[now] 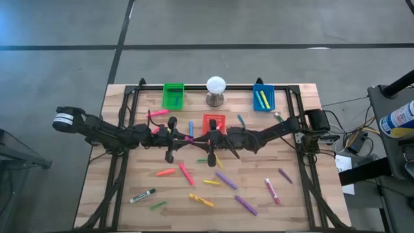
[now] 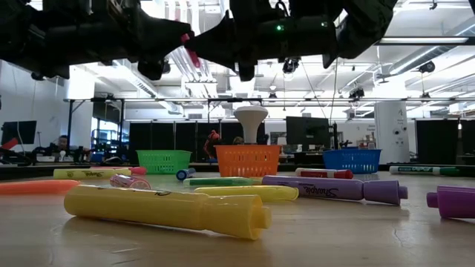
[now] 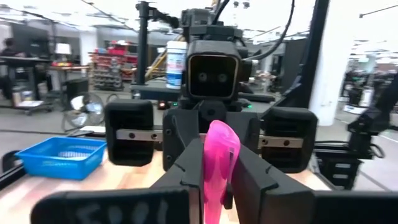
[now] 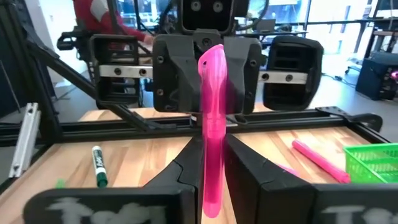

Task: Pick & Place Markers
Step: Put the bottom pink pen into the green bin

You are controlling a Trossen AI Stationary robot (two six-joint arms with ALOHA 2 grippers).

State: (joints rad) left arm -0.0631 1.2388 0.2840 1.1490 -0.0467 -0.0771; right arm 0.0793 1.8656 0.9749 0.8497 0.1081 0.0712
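Both grippers meet above the table's middle. The pink marker (image 4: 211, 124) lies between them, lengthwise, right gripper (image 4: 208, 180) and left gripper (image 3: 214, 180) both squeezing it.

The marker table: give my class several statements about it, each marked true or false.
1. The blue bin holds markers. True.
2. The white ball stands between the green bin and the blue bin. True.
3. The pink marker lies on the table. False: the left gripper and right gripper both clamp it above the table.
4. The green bin is full of markers. False: it is mostly empty.
5. The white-and-black marker lies in the red bin. False: it lies on the wood.
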